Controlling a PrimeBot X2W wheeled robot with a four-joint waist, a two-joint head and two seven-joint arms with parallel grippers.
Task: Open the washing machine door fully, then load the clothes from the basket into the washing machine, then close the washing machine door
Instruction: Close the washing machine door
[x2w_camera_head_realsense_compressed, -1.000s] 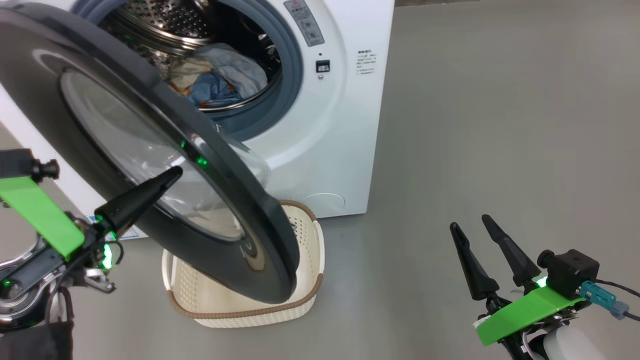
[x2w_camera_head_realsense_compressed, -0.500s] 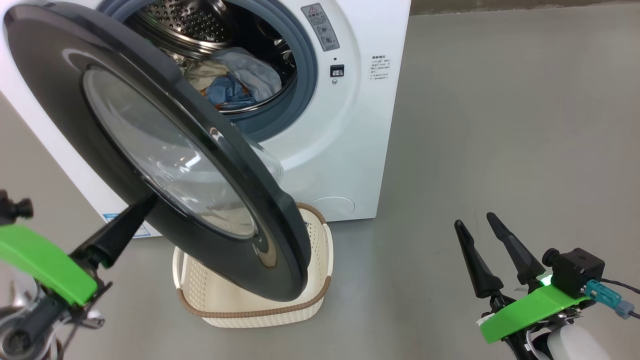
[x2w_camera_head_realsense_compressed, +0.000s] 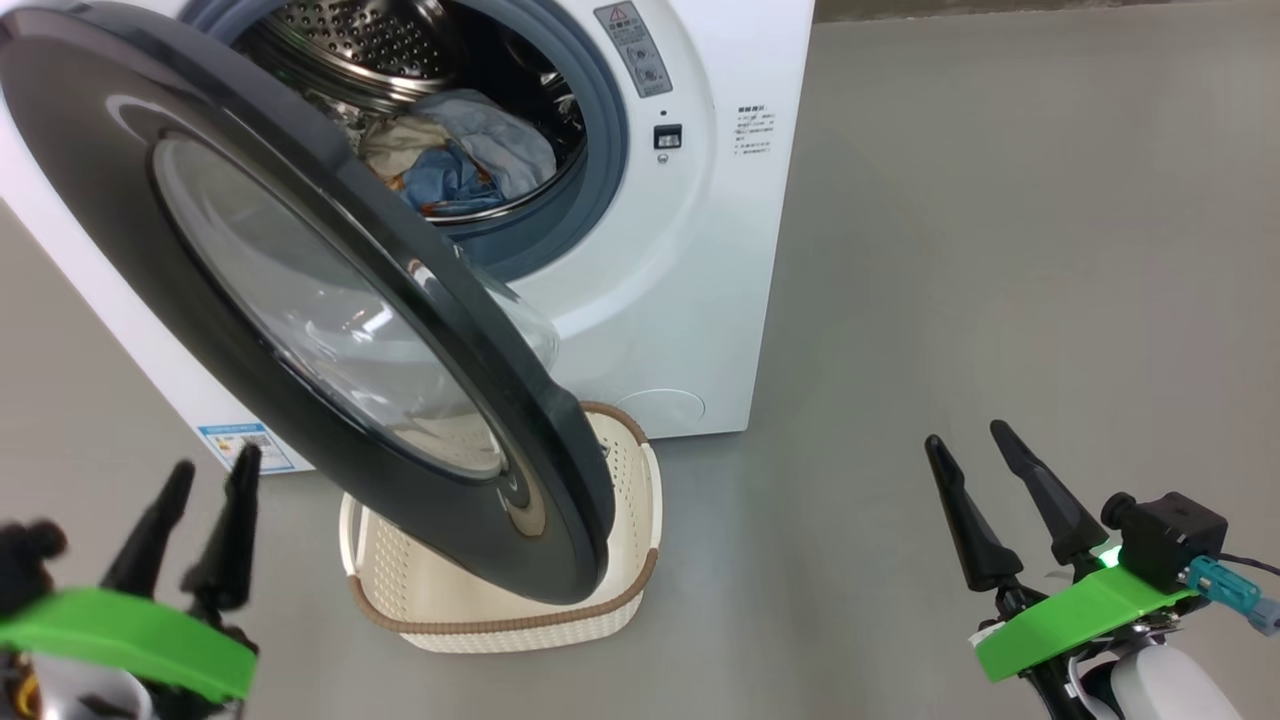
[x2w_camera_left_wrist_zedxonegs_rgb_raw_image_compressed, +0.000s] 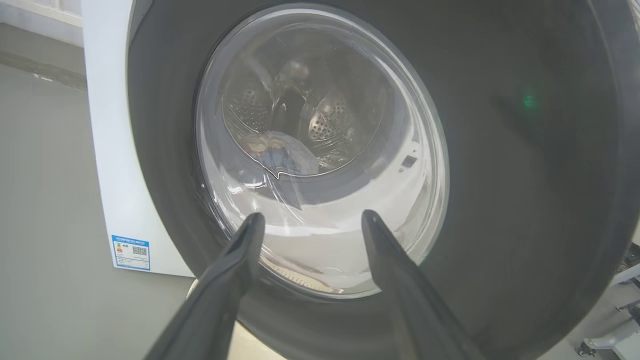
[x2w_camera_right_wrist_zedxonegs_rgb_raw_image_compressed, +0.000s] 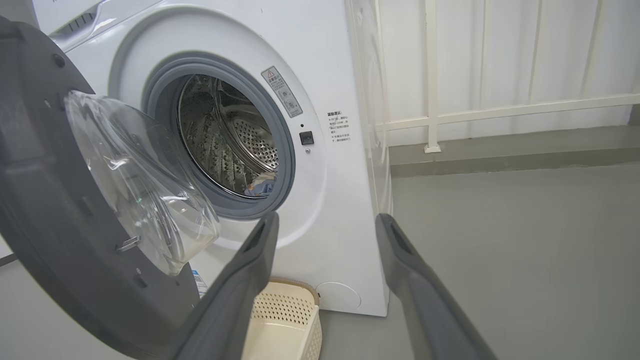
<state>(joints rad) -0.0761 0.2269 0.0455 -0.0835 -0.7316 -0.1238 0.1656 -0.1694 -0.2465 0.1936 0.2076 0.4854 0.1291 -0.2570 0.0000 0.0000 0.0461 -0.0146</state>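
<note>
The white washing machine (x2w_camera_head_realsense_compressed: 700, 250) stands at the top of the head view. Its glossy black washing machine door (x2w_camera_head_realsense_compressed: 100, 200) hangs partly open, out over the cream basket (x2w_camera_head_realsense_compressed: 480, 625). The clothes (x2w_camera_head_realsense_compressed: 460, 150), light blue and cream, lie in the steel drum. My left gripper (x2w_camera_head_realsense_compressed: 215, 465) is open at the lower left, apart from the door's lower edge. In the left wrist view my left gripper (x2w_camera_left_wrist_zedxonegs_rgb_raw_image_compressed: 311, 216) faces the door's glass window (x2w_camera_left_wrist_zedxonegs_rgb_raw_image_compressed: 320, 125). My right gripper (x2w_camera_head_realsense_compressed: 965, 435) is open and holds nothing, over bare floor at the lower right. The door hides much of the basket.
Grey floor (x2w_camera_head_realsense_compressed: 1000, 250) spreads out to the right of the machine. Behind it, the right wrist view shows a white railing (x2w_camera_right_wrist_zedxonegs_rgb_raw_image_compressed: 430, 75) on a raised curb (x2w_camera_right_wrist_zedxonegs_rgb_raw_image_compressed: 500, 150). A blue label (x2w_camera_head_realsense_compressed: 245, 445) marks the machine's lower corner.
My left gripper, shut with its fingers against the door's face a second ago, has drawn back down and left and has opened. The right gripper has stayed in place. The camera shifted slightly.
</note>
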